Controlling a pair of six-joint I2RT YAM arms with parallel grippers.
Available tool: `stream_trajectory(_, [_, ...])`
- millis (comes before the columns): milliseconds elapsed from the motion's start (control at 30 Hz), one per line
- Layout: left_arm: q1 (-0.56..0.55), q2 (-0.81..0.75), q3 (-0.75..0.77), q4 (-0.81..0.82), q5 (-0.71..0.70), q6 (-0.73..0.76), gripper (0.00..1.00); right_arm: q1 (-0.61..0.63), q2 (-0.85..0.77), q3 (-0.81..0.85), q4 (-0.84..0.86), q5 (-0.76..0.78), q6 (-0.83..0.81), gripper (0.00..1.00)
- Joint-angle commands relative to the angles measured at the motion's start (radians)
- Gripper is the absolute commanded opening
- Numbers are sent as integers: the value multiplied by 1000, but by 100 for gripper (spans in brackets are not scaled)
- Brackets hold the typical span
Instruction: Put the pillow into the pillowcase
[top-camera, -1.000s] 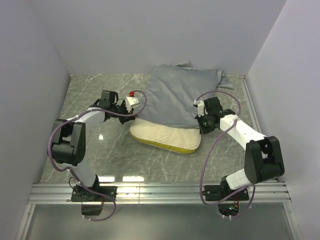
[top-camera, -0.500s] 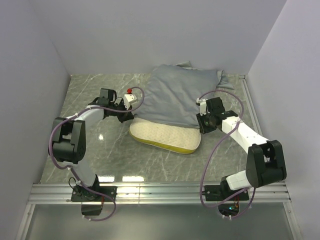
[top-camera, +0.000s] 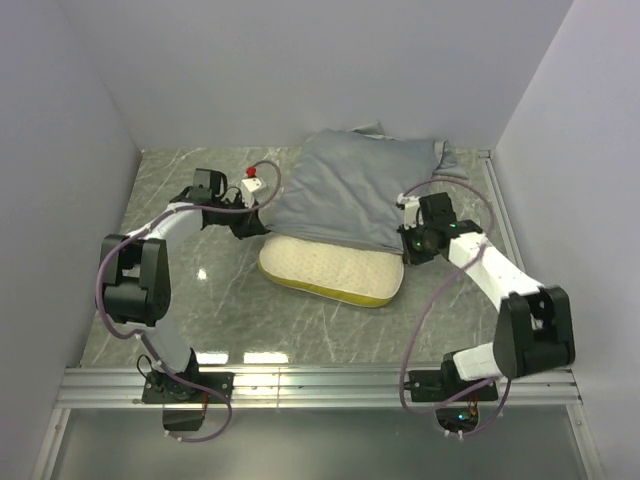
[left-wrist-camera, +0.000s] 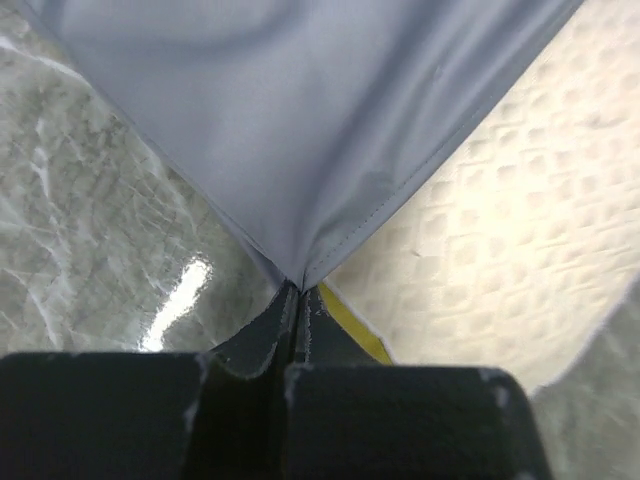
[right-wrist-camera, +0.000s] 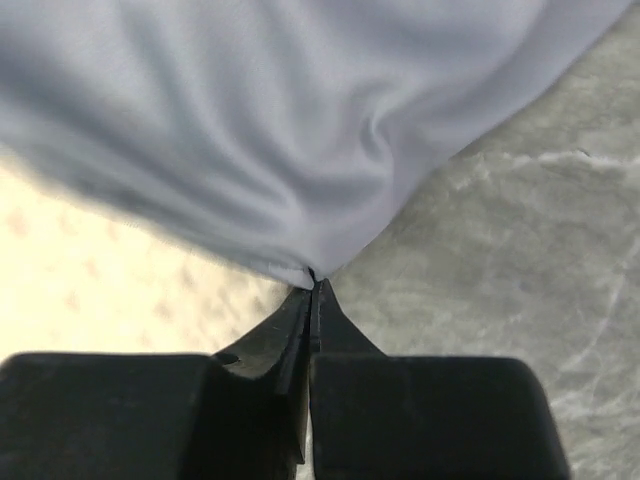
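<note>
The blue-grey pillowcase (top-camera: 355, 190) lies at the back middle of the table, covering the far part of the pillow. The cream dotted pillow (top-camera: 330, 270) sticks out of its near opening, with its yellow-green band along the near edge. My left gripper (top-camera: 262, 226) is shut on the pillowcase's near left corner (left-wrist-camera: 300, 240), with the pillow (left-wrist-camera: 520, 230) to its right. My right gripper (top-camera: 405, 246) is shut on the pillowcase's near right corner (right-wrist-camera: 300, 200), with the pillow (right-wrist-camera: 90, 260) to its left.
Grey walls close in the marble table (top-camera: 180, 290) on the left, back and right. A metal rail (top-camera: 320, 385) runs along the near edge by the arm bases. Purple cables loop from both arms.
Both grippers have risen a little with the pillowcase corners in them. The pillowcase's near edge has lifted and drawn back, showing a bit more of the pillow.
</note>
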Motion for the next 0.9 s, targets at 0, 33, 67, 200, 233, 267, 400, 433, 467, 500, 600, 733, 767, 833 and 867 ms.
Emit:
stream_trajectory(0, [41, -73, 88, -138, 112, -84, 0, -38, -176, 87, -71, -122, -22, 0])
stream_trajectory(33, [44, -94, 113, -153, 122, -106, 1, -46, -234, 105, -89, -163, -30, 0])
stream_trajectory(67, [45, -138, 124, -167, 131, -128, 0, -56, -262, 145, -102, -193, -29, 0])
stream_trajectory(200, [74, -235, 184, -166, 171, -312, 0, -95, -368, 252, -151, -340, 0, 0])
stream_trajectory(233, [81, -247, 217, -148, 186, -350, 0, -109, -373, 281, -165, -358, 4, 0])
stream_trajectory(267, [87, -266, 240, -149, 189, -381, 0, -144, -379, 332, -174, -380, 11, 0])
stream_trajectory(400, [113, -289, 349, -109, 152, -533, 0, -210, -387, 438, -198, -460, 30, 0])
stream_trajectory(433, [113, -291, 360, -127, 137, -519, 0, -210, -369, 470, -223, -470, 30, 0])
stream_trajectory(467, [113, -287, 363, -158, 85, -507, 1, -210, -358, 531, -240, -483, 39, 0])
stream_trajectory(500, [113, -284, 356, -175, 57, -488, 0, -251, -350, 556, -255, -506, 56, 0])
stream_trajectory(600, [113, -228, 319, -390, 57, -375, 0, -268, -336, 616, -236, -567, 147, 0])
stream_trajectory(733, [110, -226, 212, -670, 181, -197, 1, -309, -315, 689, -237, -596, 215, 0])
stream_trajectory(767, [108, -243, 210, -716, 181, -166, 0, -317, -309, 723, -237, -611, 229, 0])
stream_trajectory(833, [116, -255, 252, -810, 191, -131, 0, -323, -298, 758, -242, -624, 269, 0])
stream_trajectory(867, [121, -251, 288, -848, 218, -116, 0, -327, -298, 795, -238, -628, 284, 0])
